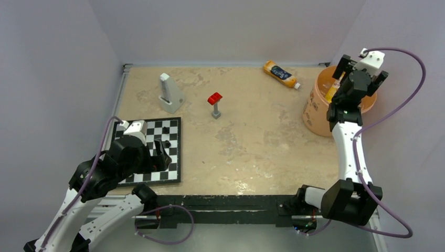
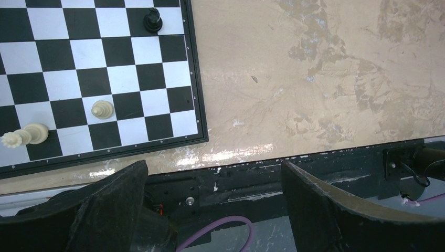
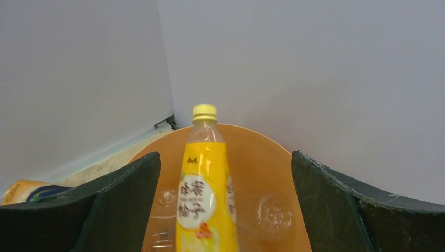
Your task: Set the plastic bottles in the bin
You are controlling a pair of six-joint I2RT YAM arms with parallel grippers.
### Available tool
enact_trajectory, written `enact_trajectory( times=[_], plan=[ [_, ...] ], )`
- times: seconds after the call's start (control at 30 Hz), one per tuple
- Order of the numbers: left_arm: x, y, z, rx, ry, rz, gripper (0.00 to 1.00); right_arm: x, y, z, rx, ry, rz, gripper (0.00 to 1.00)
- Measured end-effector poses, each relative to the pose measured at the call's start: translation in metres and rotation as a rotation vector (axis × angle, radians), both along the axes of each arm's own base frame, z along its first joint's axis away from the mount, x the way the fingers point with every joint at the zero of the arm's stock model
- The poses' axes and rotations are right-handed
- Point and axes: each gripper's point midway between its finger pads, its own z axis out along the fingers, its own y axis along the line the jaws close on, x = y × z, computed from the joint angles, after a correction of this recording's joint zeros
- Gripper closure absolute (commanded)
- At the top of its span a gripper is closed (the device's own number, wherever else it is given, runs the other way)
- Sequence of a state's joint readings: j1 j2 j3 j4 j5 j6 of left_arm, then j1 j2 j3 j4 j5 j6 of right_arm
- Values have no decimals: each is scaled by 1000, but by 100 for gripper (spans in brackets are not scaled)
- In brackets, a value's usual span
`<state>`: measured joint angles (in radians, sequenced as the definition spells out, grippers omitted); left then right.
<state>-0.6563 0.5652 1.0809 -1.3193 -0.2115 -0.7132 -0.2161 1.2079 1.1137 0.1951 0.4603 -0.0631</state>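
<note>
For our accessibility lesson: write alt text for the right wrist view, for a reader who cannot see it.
A yellow-capped orange-yellow bottle sits in the peach-orange bin, inside the open right gripper, touching neither finger. Clear bottles lie beside it; another bottle lies outside.

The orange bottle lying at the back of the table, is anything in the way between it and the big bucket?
No, nothing I can see. The orange bottle lies on the table just left of the bin, with only bare surface between them. The red-topped stand is off to the other side, out of the way.
</note>
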Motion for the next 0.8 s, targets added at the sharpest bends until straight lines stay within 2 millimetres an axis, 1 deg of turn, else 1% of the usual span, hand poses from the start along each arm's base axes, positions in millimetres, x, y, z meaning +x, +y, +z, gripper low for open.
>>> enact_trajectory(
  times=[0.1,0.17,0.27,0.33,0.37,0.43,0.47,0.5,0.53,0.57,0.6,0.63,0.7,0.77,0.8],
  plan=[
    [6,-7,-2,10,22,-8,0,-7,-1,2,4,-7,-15,2],
    [9,-11,-3,13,34,-17,0,-14,1,11,-1,-28,-16,2],
    [10,-15,-2,9,29,-38,0,-28,5,30,-11,-69,-12,2],
    [10,-16,-1,5,26,-47,0,-33,12,45,-23,-90,3,3],
    [11,-17,-1,2,26,-50,0,-34,18,52,-31,-99,17,7],
    [12,-19,0,-6,20,-52,0,-30,37,65,-59,-98,75,6],
    [12,-20,1,-10,16,-53,0,-24,54,72,-85,-84,119,4],
    [13,-21,2,-14,13,-55,0,-16,75,78,-120,-65,172,2],
    [14,-21,3,-18,9,-55,0,-6,100,84,-166,-43,236,1],
    [15,-22,3,-20,5,-56,0,5,132,86,-218,-14,314,1],
    [15,-23,3,-22,4,-56,0,16,161,82,-271,25,385,1],
    [16,-23,3,-22,3,-56,0,24,182,75,-310,66,433,1],
    [15,-22,1,-11,12,-53,0,49,229,44,-392,192,542,2],
    [15,-19,-1,3,21,-47,0,74,252,6,-429,321,586,2],
    [15,-19,-2,7,26,-46,0,83,256,-10,-438,373,590,2]
  ],
)
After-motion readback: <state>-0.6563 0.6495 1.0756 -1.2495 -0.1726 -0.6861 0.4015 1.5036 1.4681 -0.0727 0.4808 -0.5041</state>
